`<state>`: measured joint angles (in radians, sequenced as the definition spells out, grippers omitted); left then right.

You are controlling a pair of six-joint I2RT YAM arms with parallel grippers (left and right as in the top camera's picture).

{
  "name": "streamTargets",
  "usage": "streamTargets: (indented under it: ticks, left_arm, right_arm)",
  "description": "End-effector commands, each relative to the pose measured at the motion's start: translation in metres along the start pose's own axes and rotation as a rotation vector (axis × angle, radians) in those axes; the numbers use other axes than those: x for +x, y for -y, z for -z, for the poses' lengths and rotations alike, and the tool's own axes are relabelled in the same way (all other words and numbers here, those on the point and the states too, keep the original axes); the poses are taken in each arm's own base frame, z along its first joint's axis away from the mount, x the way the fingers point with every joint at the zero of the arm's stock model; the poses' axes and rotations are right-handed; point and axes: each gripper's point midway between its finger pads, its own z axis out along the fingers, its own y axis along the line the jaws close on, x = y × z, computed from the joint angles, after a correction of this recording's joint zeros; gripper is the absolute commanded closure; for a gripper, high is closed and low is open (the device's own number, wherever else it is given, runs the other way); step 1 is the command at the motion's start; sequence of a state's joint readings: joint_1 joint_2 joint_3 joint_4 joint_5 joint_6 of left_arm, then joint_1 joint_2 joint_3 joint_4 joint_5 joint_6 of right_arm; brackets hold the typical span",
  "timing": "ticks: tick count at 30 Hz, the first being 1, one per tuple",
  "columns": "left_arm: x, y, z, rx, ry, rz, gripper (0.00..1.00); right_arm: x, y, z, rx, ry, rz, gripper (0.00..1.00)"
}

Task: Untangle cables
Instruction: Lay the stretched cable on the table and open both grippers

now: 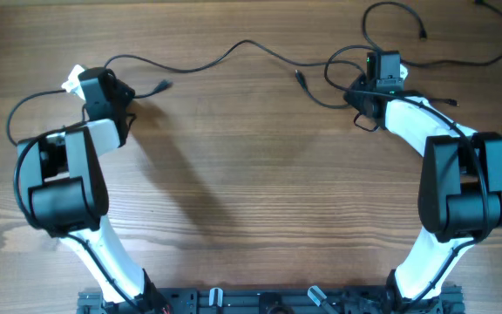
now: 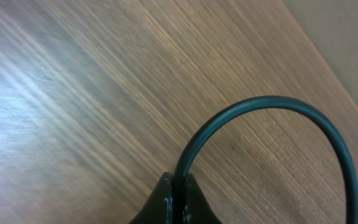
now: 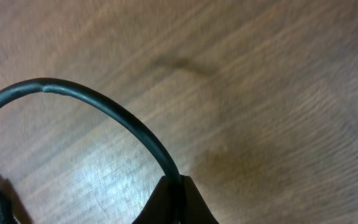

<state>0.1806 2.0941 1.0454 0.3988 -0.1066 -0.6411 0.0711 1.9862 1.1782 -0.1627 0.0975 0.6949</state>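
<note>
**A:** Checking wrist views first. left end effector (image 2: 176,198): fingers closed together on a black strand, call it the left-held cable (image 2: 266,100). It comes out of the tips, arches up and right, then drops off the bottom right of that view.

**B:** Right side?

**A:** Same picture, mirrored. right end effector (image 3: 176,198) is clamped on the right-held cable (image 3: 104,102), which arcs up and away to the left edge. The wood of the desk (image 1: 251,192) is blurred behind both.

**B:** Where does it all sit from overhead?

**A:** Along the far side of the desk. Left arm is at the far left and right arm at the far right, well apart. One long cable (image 1: 250,42) runs from the left end effector rightward in a wavy line, passing above a middle plug (image 1: 301,77) just left of the right arm's wrist. A short plug end (image 1: 162,85) lies just right of the left end effector.

**B:** Knot?

**A:** Loose loops (image 1: 327,74) cluster around the right end effector. Beyond it a strand curls to a far plug (image 1: 423,35). Cannot tell which strand crosses over which there. Also cannot tell whether the long cable is the one in the left fingers.
</note>
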Motion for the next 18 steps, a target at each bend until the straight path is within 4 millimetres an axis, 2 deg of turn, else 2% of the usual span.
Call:
streamTargets:
  ticks: [1, 3, 5, 6, 7, 8, 9, 10, 11, 15, 18]
  left_arm:
    - [0.012, -0.001, -0.006, -0.002, -0.014, -0.022, 0.96]
    - [0.012, -0.001, -0.006, -0.003, -0.014, -0.021, 0.92]
    - [0.013, -0.004, -0.006, -0.011, -0.021, -0.021, 0.67]
    - [0.014, -0.005, -0.006, -0.015, -0.026, -0.022, 0.62]
    - [0.017, -0.008, -0.006, -0.027, -0.039, -0.025, 0.39]
    - [0.019, -0.01, -0.006, -0.033, -0.048, -0.034, 0.14]
    - [0.021, -0.01, -0.005, -0.032, -0.06, -0.054, 0.0]
    - [0.022, -0.009, -0.003, -0.031, -0.074, -0.081, 0.0]
    - [0.022, -0.006, 0.002, -0.024, -0.09, -0.115, 0.0]
    - [0.008, 0.005, 0.029, -0.019, -0.116, -0.205, 0.0]
    - [-0.01, 0.017, 0.057, -0.013, -0.11, -0.244, 0.0]
  right_arm:
    - [-0.006, 0.015, -0.007, 0.067, 0.05, -0.006, 0.95]
    - [-0.008, 0.014, -0.007, 0.065, 0.056, 0.011, 0.95]
    - [-0.006, 0.016, -0.006, 0.075, 0.05, 0.013, 0.82]
    - [-0.005, 0.017, -0.006, 0.078, 0.044, 0.014, 0.71]
    - [-0.003, 0.017, -0.006, 0.078, 0.037, 0.015, 0.45]
    - [-0.002, 0.017, -0.006, 0.077, 0.031, 0.02, 0.32]
    - [0.0, 0.015, -0.007, 0.065, 0.021, 0.043, 0.18]
    - [0.002, 0.011, -0.006, 0.041, 0.004, 0.079, 0.08]
    - [0.003, 0.006, -0.005, 0.018, -0.01, 0.112, 0.05]
    - [-0.004, -0.003, 0.01, -0.019, -0.002, 0.135, 0.0]
    - [-0.019, -0.019, 0.036, -0.078, 0.036, 0.14, 0.01]
